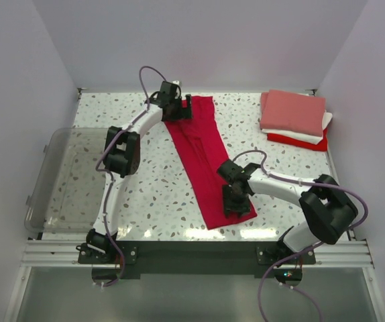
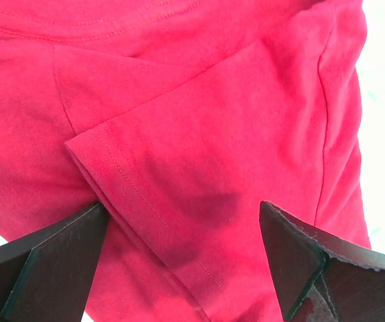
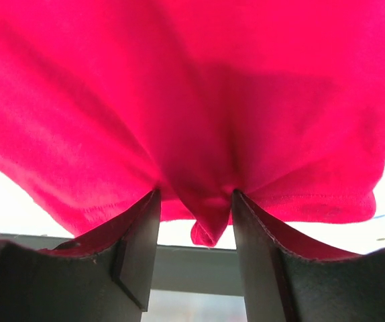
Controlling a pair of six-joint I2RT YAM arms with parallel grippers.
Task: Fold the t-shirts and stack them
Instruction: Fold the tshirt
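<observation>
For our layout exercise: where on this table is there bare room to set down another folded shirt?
Bare tabletop between the crimson shirt and the folded stack; also between the left arm and shirt. Crowded: far-right corner.

Single shirt (image 1: 202, 157) central, shirt stack (image 1: 293, 115) back right, bin (image 1: 39, 184) left.

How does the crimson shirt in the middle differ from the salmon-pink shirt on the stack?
The crimson shirt lies as a long strip on the table; the salmon-pink shirt is a compact folded rectangle atop other shirts. The right gripper is letting go of the crimson shirt; nothing touches the salmon-pink one. Both are plain, unprinted.
</observation>
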